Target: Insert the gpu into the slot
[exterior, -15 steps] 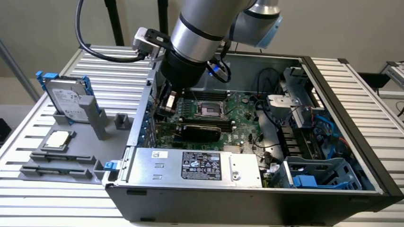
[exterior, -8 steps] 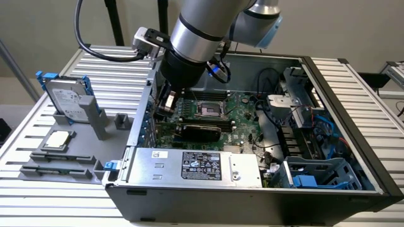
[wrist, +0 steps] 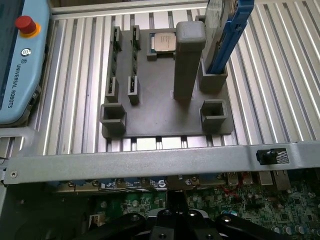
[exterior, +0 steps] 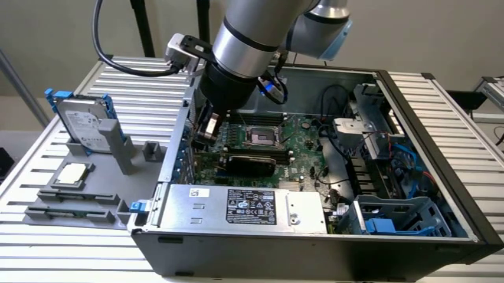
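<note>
I reach down into the open computer case (exterior: pixel 441 194), my arm (exterior: pixel 244 41) coming in over its far wall. My gripper (exterior: pixel 206 131) hangs low over the green motherboard (exterior: pixel 303 147), at the end of the board nearest the grey fixture plate (wrist: pixel 165 107) that lies outside the case. The fingers are clenched; I cannot make out anything between them. In the wrist view the black finger links (wrist: pixel 172 225) sit at the frame's edge just above the board, with the case's metal rim (wrist: pixel 150 162) crossing beyond them.

The gpu (exterior: pixel 250 160), a flat black card, lies on the motherboard between the square silver processor socket (exterior: pixel 260 137) and the big silver labelled box (exterior: pixel 244 207). It is just beside my gripper, towards the exterior view's right. I cannot pick out the blue slot with any certainty.

Outside the case, the fixture plate carries a processor chip (wrist: pixel 164 41), a tall grey post (wrist: pixel 188 60) and a hard drive in a blue carrier (exterior: pixel 82 124) standing upright.
</note>
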